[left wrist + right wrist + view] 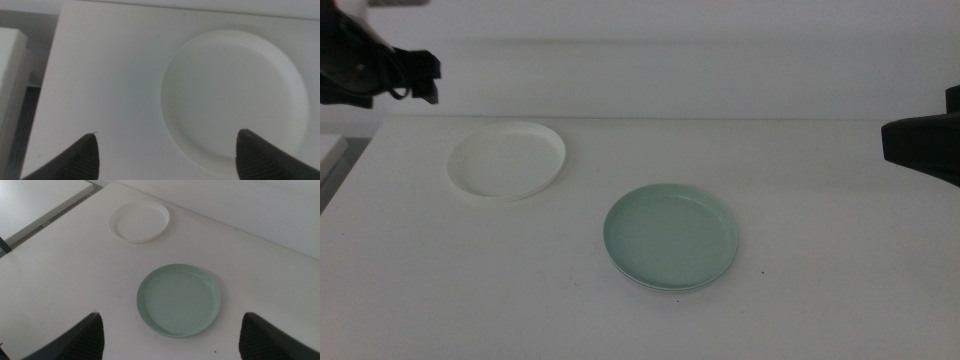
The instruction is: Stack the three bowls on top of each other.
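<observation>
A white bowl sits upright at the back left of the table and also shows in the left wrist view and the right wrist view. A pale green bowl rests near the table's middle. A thin pale rim shows under its near edge, so it seems to lie on another bowl. My left gripper hovers open, high to the left of the white bowl. Well clear of both bowls, my right gripper hangs open at the right edge.
The table's left edge runs close to the white bowl. Beyond that edge stands a second white surface, and a pale wall closes the back.
</observation>
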### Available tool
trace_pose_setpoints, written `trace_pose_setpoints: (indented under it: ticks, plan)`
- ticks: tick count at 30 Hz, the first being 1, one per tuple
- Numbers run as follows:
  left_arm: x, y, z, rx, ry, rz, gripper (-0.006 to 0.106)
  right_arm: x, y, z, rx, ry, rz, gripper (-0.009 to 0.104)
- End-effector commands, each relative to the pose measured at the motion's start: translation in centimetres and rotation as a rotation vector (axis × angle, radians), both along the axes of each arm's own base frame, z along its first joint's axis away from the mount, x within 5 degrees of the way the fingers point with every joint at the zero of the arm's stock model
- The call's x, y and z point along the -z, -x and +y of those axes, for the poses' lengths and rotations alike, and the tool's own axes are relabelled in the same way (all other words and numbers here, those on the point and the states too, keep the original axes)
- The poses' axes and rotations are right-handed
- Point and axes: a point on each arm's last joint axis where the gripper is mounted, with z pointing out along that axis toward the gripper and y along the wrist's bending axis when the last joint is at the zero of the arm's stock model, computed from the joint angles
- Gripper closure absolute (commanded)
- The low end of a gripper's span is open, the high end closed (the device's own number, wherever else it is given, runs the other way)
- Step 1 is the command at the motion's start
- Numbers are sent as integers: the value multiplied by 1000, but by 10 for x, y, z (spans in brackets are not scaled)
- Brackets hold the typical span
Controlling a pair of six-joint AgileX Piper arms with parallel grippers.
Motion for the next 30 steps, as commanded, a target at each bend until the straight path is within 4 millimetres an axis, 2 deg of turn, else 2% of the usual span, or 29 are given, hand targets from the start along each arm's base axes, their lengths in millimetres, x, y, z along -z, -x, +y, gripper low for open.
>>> trace_pose_setpoints:
  ticks: [1,6,11,19,23,26,28,30]
  plan:
    - [13,-20,4,-5,-3,1,7,0,0,0,1,-4,-13,9]
    - [53,-59,7,11,22,89,7,0,0,0,1,-4,-13,9]
    - [98,-85,8,30,18,148,7,0,0,0,1,-4,-13,9]
    - [149,-103,8,14,46,145,7,0,0,0,1,-4,-13,9]
    - [162,-105,9,11,48,154,9,0,0,0,1,-4,-13,9]
    - [168,-105,8,10,55,166,19,0,0,0,1,-4,-13,9]
    - [169,-105,8,10,56,175,33,0,0,0,1,-4,-13,9]
    - [169,-104,8,12,53,180,53,0,0,0,1,-4,-13,9]
